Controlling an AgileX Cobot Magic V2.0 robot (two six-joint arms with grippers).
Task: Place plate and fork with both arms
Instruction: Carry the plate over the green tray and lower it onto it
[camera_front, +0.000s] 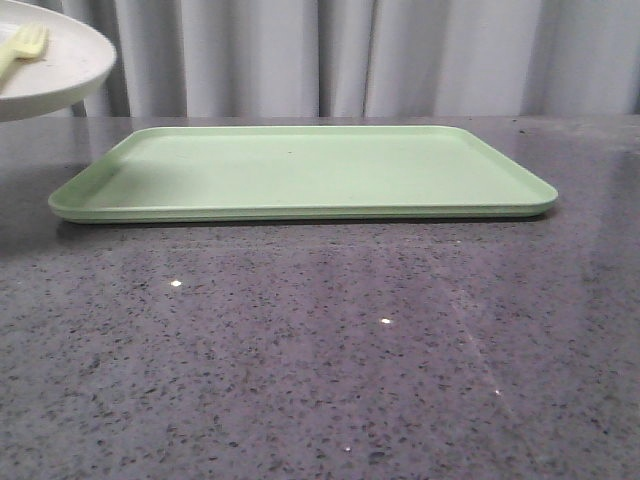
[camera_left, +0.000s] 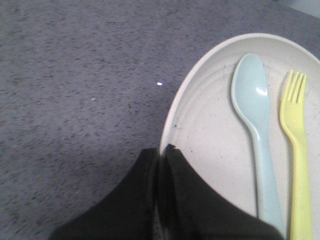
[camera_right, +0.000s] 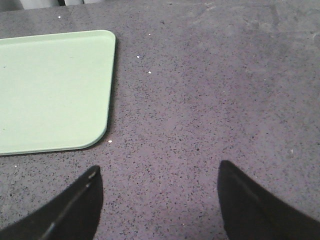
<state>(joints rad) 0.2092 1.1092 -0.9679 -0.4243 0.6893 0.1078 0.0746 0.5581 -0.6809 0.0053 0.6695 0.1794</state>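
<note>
While the left gripper is pinching the round plate's rim, only its wrist view is showing a pale blue spoon beside the yellow fork; the right gripper is hanging spread wide over speckled table.

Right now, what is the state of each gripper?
Left gripper: shut on the plate rim.
Right gripper: open, holding nothing.

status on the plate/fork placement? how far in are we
Early to midway. Done: the left gripper has its fingers shut on the rim of the plate, which appears lifted off the table at the front view's top left. In hand: that plate carries the fork and a spoon. Left: the tray holds nothing yet; the right gripper is open over bare table.
</note>
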